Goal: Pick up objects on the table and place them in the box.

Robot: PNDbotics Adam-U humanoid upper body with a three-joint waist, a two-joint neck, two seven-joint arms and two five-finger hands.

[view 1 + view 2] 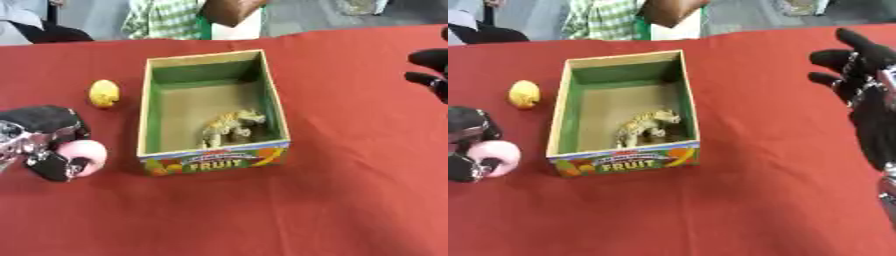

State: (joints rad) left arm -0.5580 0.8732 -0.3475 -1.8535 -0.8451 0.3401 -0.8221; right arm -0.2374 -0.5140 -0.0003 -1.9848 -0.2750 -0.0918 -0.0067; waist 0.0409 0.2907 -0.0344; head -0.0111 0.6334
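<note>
An open cardboard box (pixel 147 115) with a green lining and "FRUIT" on its front stands mid-table. A pale toy animal (pixel 231 127) lies inside it, near the front right. A yellow lemon-shaped object (pixel 103 93) rests on the red cloth left of the box. My left hand (pixel 42 140) is at the left edge, its fingers curled round a pink round object (pixel 86 154) just left of the box's front corner. My right hand (pixel 866 95) hovers at the right edge with fingers spread, holding nothing.
A red cloth (pixel 262 210) covers the table. People stand beyond the far edge, touching nothing on the table.
</note>
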